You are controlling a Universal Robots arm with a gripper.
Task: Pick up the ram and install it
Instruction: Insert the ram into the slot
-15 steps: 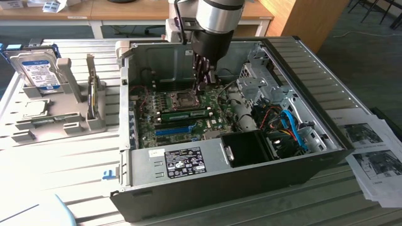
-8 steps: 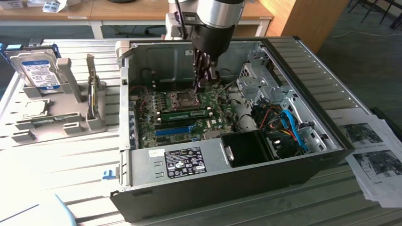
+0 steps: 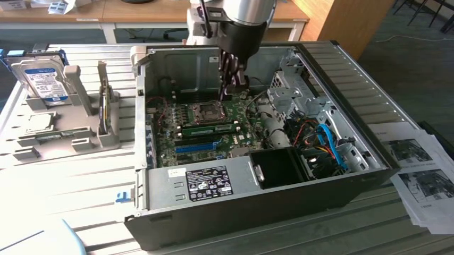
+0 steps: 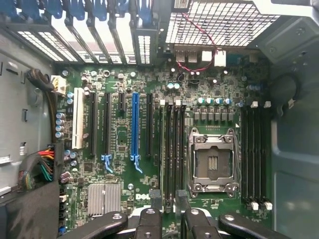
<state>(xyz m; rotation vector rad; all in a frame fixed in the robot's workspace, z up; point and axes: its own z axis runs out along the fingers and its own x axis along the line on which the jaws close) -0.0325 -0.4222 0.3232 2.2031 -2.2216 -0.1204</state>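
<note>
The ram [image 3: 206, 128], a long green stick with dark chips, sits in the memory slots of the motherboard [image 3: 234, 139], just in front of the CPU socket [image 3: 210, 111]. My gripper [image 3: 228, 91] hangs inside the open computer case, above the board and a little behind the ram, touching nothing. In the wrist view my gripper [image 4: 168, 199] is open and holds nothing. Its dark fingertips [image 4: 155, 198] stand to either side of the black memory slots [image 4: 172, 144] beside the CPU socket [image 4: 212, 162].
A long blue slot [image 3: 195, 147] [image 4: 135, 124] runs beside the memory slots. The case walls [image 3: 341, 79], drive cage [image 3: 291, 87] and cable bundle [image 3: 322, 146] close in the board. On the exterior view's left, a grey fixture [image 3: 85, 101] holds a hard drive [image 3: 42, 79]. Papers [image 3: 422, 175] lie on the right.
</note>
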